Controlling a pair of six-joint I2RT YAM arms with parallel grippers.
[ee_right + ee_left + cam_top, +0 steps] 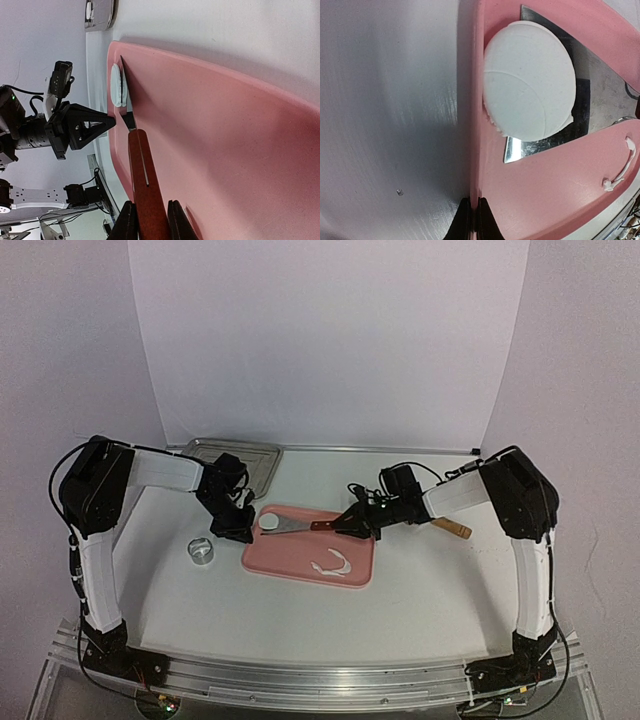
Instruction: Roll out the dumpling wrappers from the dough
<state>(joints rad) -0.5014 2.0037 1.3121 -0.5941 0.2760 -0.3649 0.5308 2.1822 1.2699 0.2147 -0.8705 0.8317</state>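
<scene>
Top view, centre: the thin round white dough wrapper [272, 523] lies on the metal blade of the brown-handled scraper [300, 527], at the left end of the pink plastic tray [290, 558]; a tilt could slide it onto the tray. Left wrist view, bottom: the left claw [474, 222] is pinched on the tray's rim, and a slip would shift the tray. Right wrist view, bottom: the right claw [148, 220] is clamped on the handle, and a hard push may crumple the disc.
</scene>
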